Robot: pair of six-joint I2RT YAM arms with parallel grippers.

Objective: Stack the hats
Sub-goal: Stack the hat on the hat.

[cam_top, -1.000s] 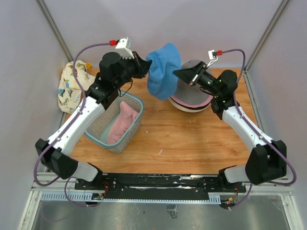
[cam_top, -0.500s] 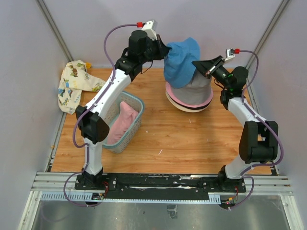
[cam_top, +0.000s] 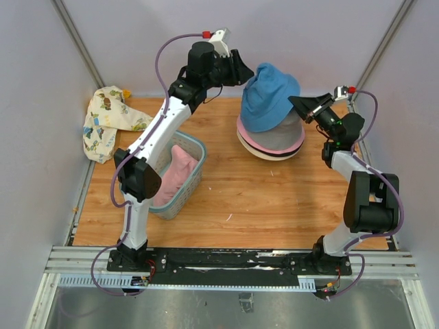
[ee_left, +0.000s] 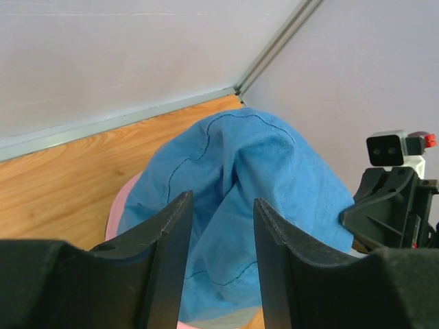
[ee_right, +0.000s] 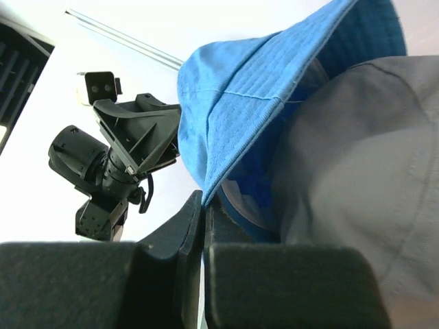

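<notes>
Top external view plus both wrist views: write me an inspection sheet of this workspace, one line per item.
Surface: wooden table, light planks.
Job's things: blue hat draped over the hat stack of grey, pink and pale layers; pink hat lies in the mesh basket.
Clutter: printed cloth at the table's far left edge.
Tools: left tool open, facing the blue hat without gripping it; right tool shut on the blue hat's brim.
Cables: purple cables loop off both arms, away from the hats.
Surroundings: plain walls; nothing else seen.
</notes>
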